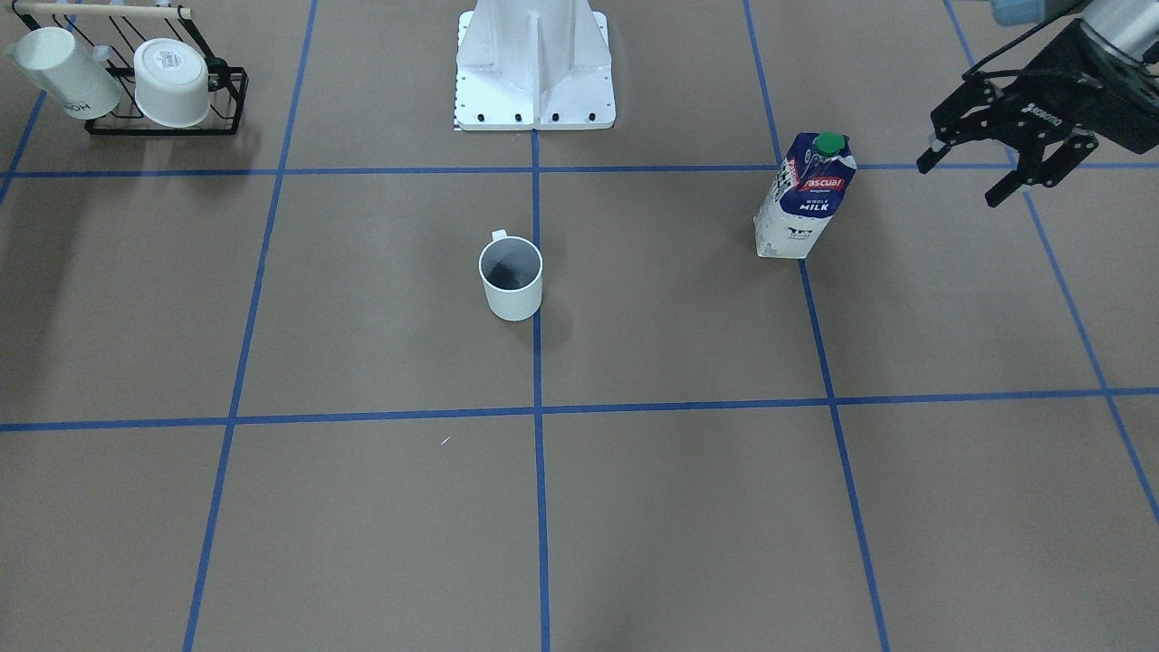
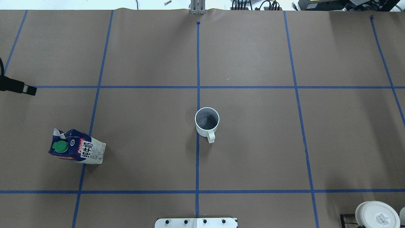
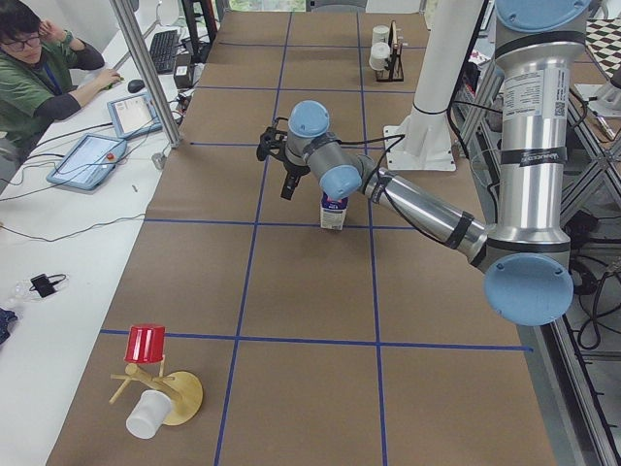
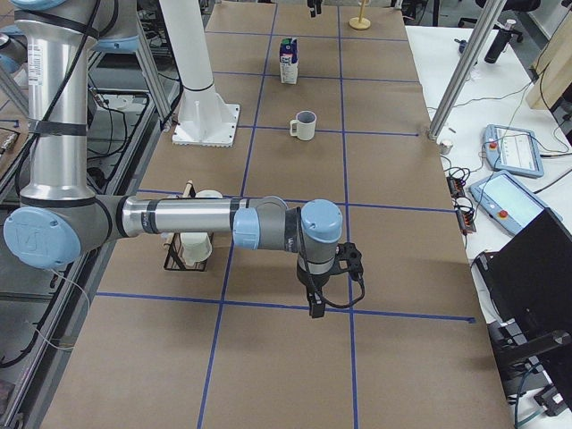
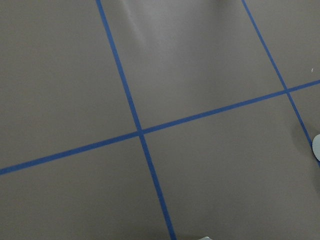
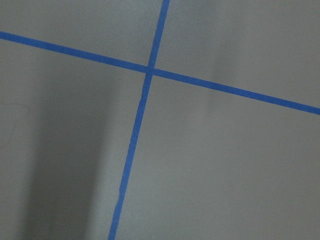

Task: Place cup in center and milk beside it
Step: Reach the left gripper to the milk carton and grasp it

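The white cup (image 1: 512,279) stands upright on the center (image 1: 538,362), touching the blue tape line, its handle toward the robot; it also shows in the overhead view (image 2: 207,122). The milk (image 1: 804,195) stands upright well off to the robot's left (image 2: 77,150), on another tape line. My left gripper (image 1: 960,181) is open and empty, raised in the air beyond the milk, away from the cup; only one fingertip (image 2: 28,90) shows overhead. My right gripper (image 4: 315,299) shows only in the exterior right view, low over bare table far from both; it is open and empty.
A black wire rack (image 1: 226,100) with two other white cups stands at the robot's right, near its white base (image 1: 534,72). A wooden stand with a red cup (image 3: 146,342) sits at the table's left end. An operator (image 3: 39,68) sits beside the table.
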You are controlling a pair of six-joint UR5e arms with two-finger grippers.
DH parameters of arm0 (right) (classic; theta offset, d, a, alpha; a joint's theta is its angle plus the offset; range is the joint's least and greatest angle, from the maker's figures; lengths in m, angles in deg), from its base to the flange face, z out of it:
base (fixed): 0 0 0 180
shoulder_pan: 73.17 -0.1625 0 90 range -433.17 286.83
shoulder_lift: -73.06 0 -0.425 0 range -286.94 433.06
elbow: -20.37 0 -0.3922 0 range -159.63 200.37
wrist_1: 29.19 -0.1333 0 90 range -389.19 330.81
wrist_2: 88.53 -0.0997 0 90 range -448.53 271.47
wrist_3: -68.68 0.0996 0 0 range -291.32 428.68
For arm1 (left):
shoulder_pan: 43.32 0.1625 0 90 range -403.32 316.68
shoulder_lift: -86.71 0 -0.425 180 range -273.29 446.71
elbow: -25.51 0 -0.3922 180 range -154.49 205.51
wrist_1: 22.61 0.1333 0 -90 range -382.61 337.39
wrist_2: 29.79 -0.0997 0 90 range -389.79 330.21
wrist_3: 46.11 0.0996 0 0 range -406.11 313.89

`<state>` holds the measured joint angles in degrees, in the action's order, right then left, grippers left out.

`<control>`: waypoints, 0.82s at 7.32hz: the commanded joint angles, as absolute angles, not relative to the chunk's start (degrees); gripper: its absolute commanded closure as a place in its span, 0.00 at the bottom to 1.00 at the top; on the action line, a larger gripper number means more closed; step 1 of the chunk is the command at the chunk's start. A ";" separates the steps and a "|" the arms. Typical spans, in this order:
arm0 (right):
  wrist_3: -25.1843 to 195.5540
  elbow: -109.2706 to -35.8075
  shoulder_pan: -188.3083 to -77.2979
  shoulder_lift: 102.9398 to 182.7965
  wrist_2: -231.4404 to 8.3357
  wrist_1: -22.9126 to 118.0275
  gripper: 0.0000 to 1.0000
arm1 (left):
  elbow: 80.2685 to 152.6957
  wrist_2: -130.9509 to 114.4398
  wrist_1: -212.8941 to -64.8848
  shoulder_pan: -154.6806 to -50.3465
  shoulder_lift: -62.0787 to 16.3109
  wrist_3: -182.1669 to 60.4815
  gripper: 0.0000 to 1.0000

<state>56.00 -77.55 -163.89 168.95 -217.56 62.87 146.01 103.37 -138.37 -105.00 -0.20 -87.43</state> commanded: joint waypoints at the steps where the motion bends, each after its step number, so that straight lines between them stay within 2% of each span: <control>1: 55.68 -77.02 -164.23 170.09 -217.99 61.60 0.00 | 149.07 93.46 -138.36 -92.50 0.14 -99.05 0.01; 4: 55.68 -76.22 -164.23 169.92 -217.56 61.43 0.00 | 150.58 86.25 -136.88 -84.12 0.31 -104.11 0.01; 6: 56.03 -76.31 -164.23 169.74 -217.73 61.43 0.00 | 150.67 85.53 -136.52 -83.40 1.80 -104.03 0.02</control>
